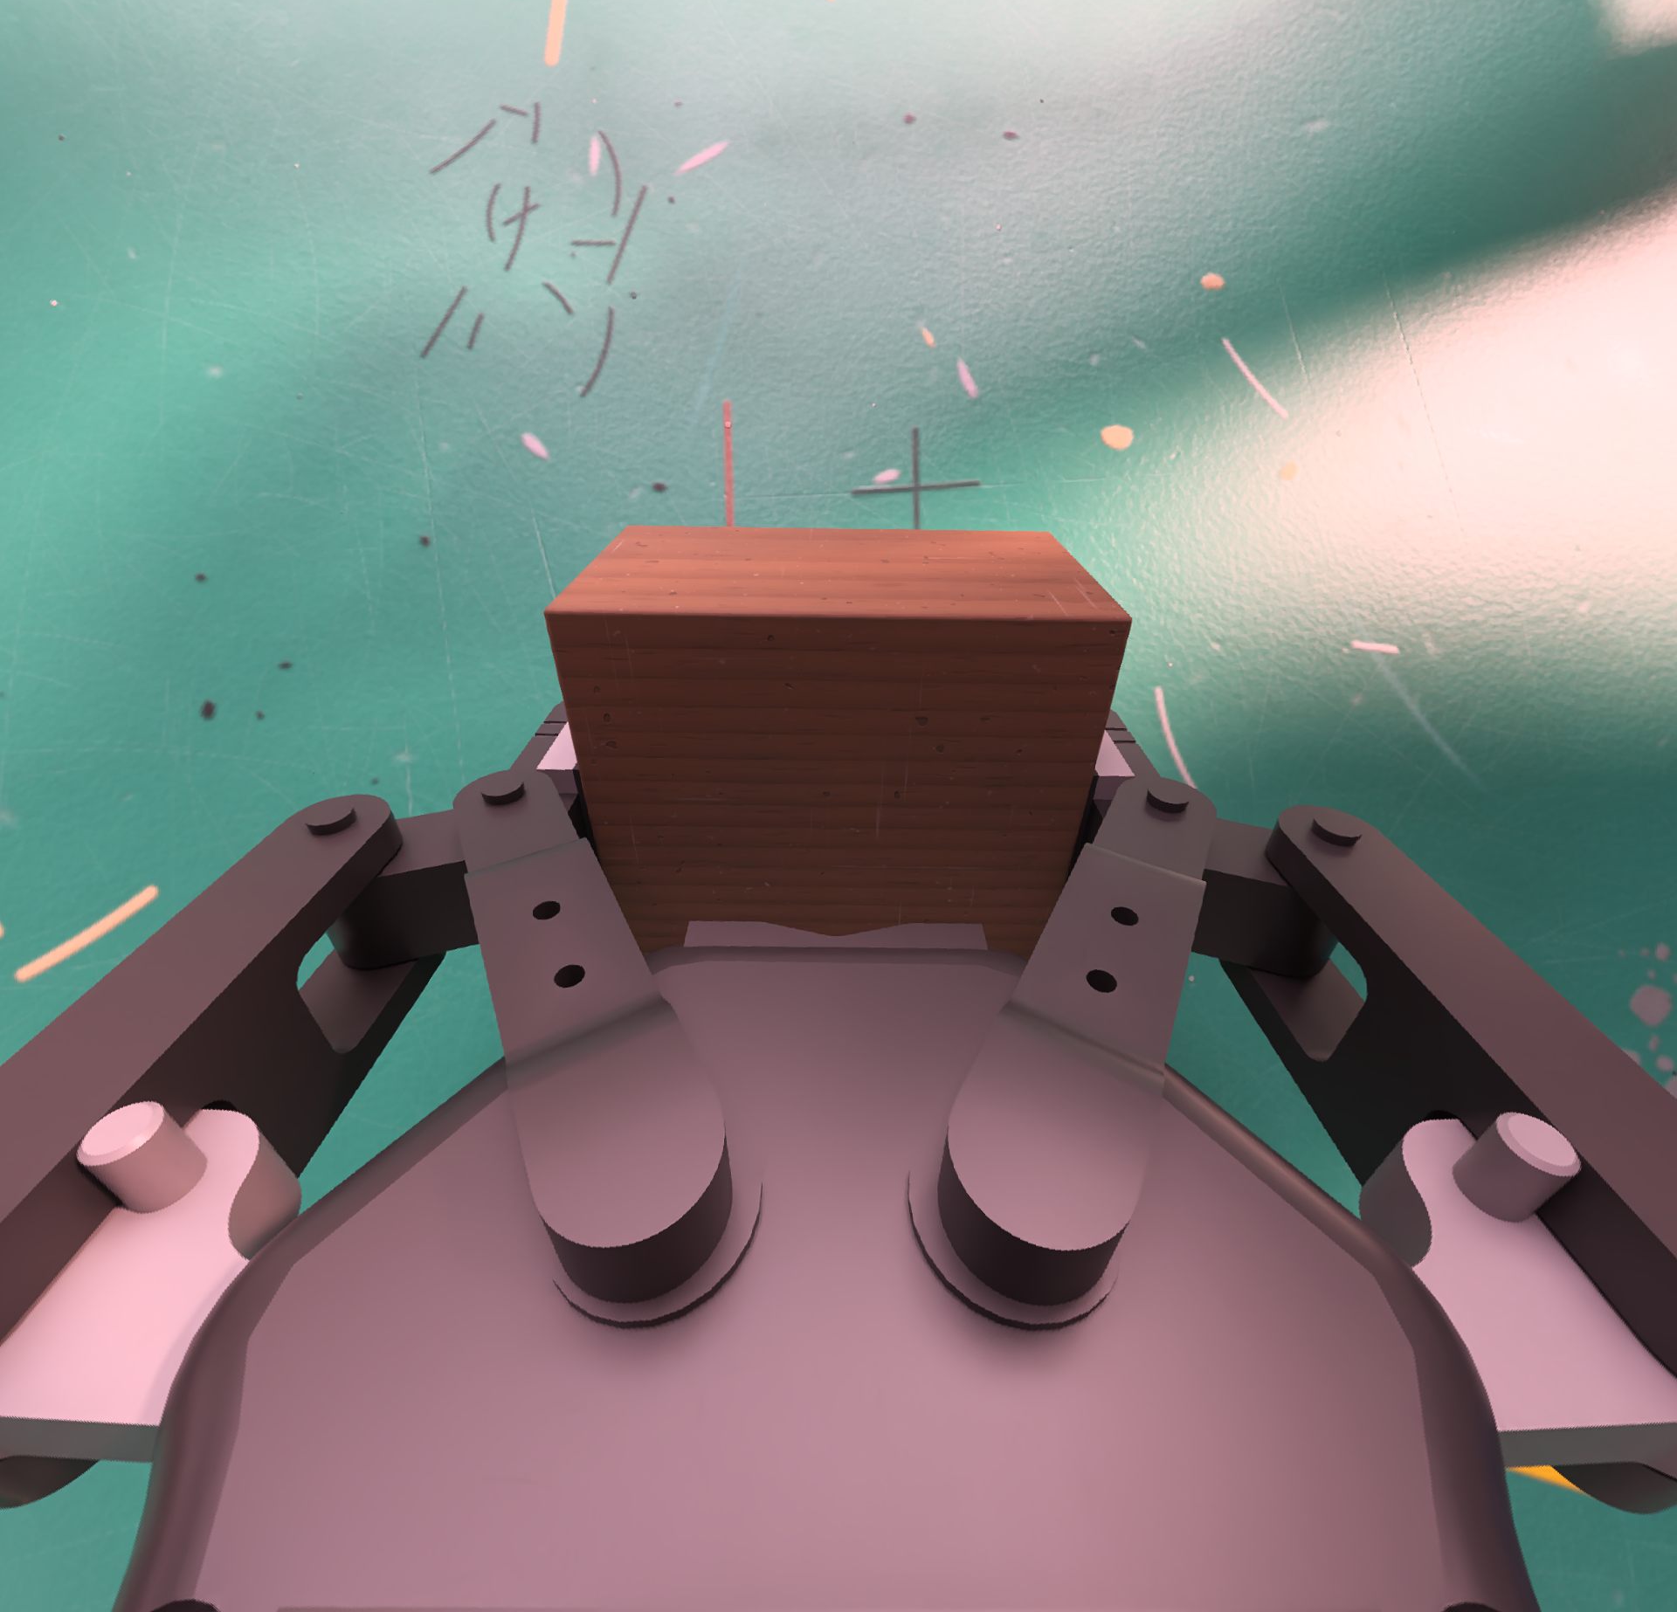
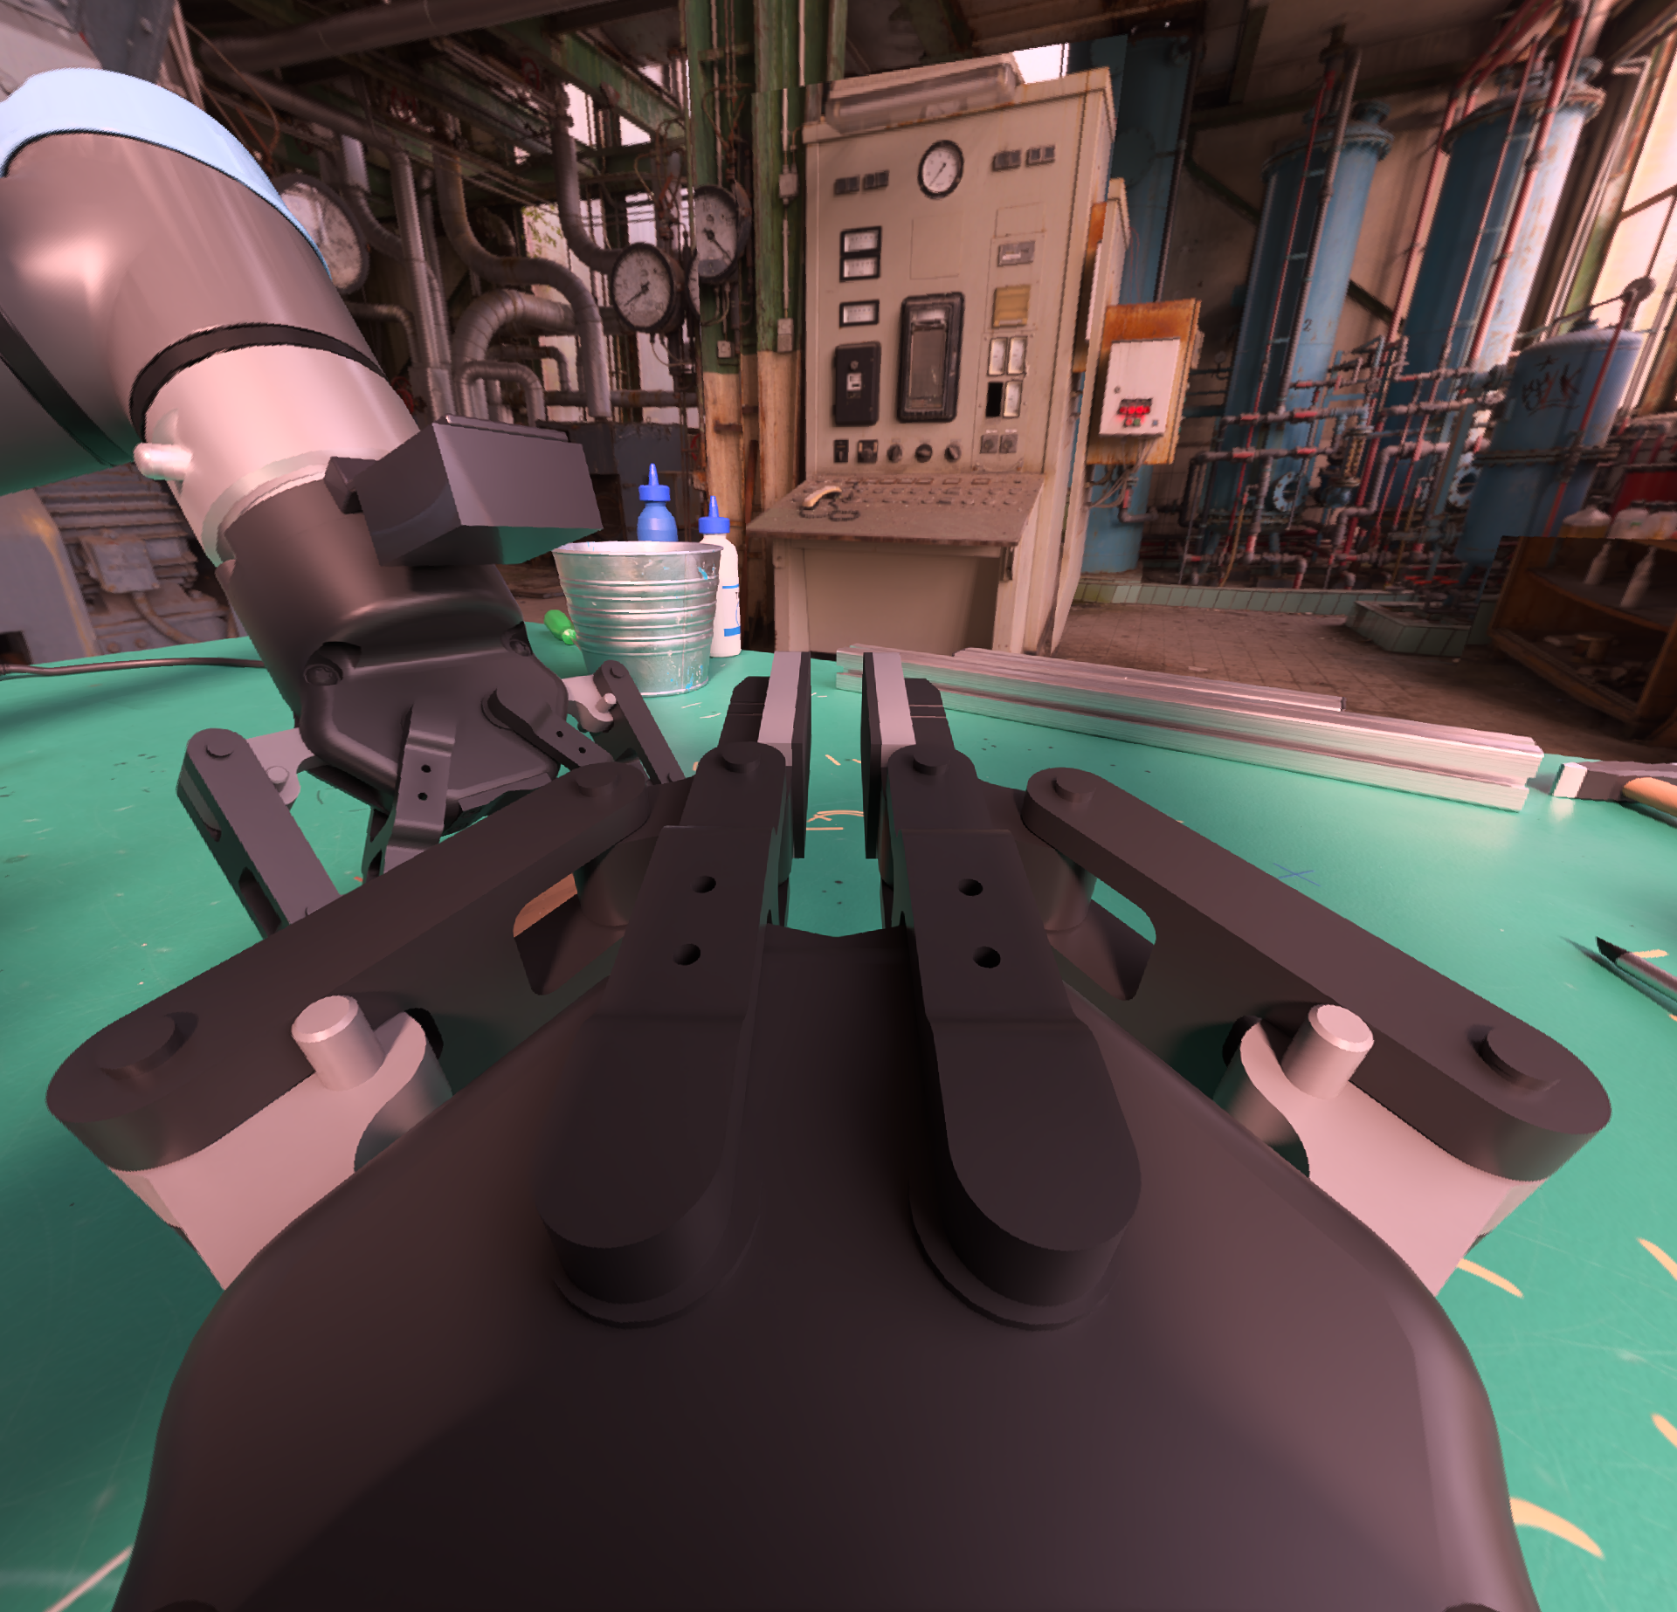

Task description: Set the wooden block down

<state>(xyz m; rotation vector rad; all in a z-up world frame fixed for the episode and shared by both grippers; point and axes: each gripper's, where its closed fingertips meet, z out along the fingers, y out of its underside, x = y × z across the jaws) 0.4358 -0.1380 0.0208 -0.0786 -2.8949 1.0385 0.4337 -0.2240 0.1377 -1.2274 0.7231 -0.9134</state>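
The left claw is clenched on the wooden block, which sits between its two fingers and reaches back almost to the palm. Ahead of the claw lies the green tabletop, scratched and paint-flecked. Whether the block's far face touches it cannot be told from the left wrist view; in the right wrist view the left claw hangs low over the tabletop, its fingertips hidden. So the carrying looks done, while lowering the last bit, if any, and letting go remain. The right claw is empty, its fingers nearly together with a narrow gap, idle.
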